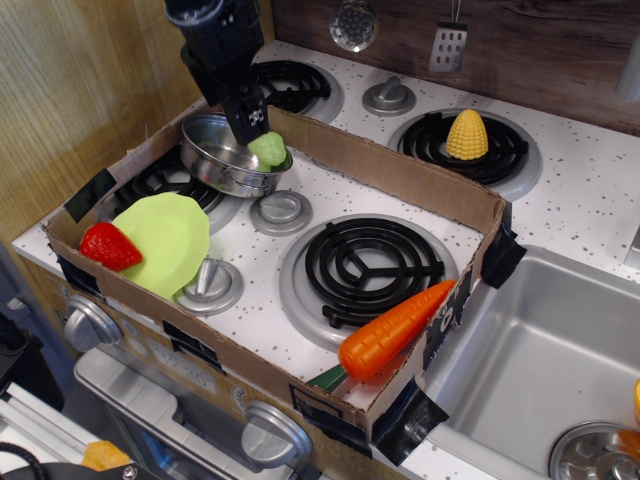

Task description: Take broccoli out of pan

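The pale-green broccoli (270,150) rests against the right inner rim of the shiny steel pan (218,160), which sits on the front-left burner inside the cardboard tray. My black gripper (250,122) hangs over the pan, its fingertips just above and left of the broccoli. The fingers look close together; I cannot tell whether they are open or shut. It holds nothing that I can see.
The cardboard tray (400,178) walls in the stove top. A lime-green plate (168,240) with a red strawberry (108,247) lies at front left. An orange carrot (392,330) leans on the tray's front right corner. Yellow corn (466,135) sits on the back right burner. The sink (540,370) is at right.
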Controlling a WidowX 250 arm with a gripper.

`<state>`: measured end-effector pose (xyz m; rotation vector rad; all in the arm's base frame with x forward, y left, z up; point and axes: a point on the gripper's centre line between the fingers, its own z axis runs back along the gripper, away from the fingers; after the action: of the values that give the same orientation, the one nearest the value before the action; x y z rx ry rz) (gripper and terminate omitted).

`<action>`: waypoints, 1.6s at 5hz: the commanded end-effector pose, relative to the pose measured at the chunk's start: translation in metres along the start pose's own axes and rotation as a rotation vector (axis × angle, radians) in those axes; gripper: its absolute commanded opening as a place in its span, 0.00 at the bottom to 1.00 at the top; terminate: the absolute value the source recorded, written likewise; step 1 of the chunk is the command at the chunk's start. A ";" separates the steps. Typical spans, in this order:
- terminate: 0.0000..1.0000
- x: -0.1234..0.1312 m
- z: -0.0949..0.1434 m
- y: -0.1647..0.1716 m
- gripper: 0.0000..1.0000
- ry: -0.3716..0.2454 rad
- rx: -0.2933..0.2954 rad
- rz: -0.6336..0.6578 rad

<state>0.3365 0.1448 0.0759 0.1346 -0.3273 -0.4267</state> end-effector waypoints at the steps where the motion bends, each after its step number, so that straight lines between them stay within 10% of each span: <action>1: 0.00 0.025 -0.010 0.015 1.00 -0.073 0.014 -0.001; 7: 0.00 0.011 -0.028 -0.010 1.00 -0.065 -0.034 0.052; 8: 0.00 0.012 -0.025 -0.009 0.00 -0.048 -0.024 0.053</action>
<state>0.3416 0.1321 0.0331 0.0565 -0.3198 -0.3772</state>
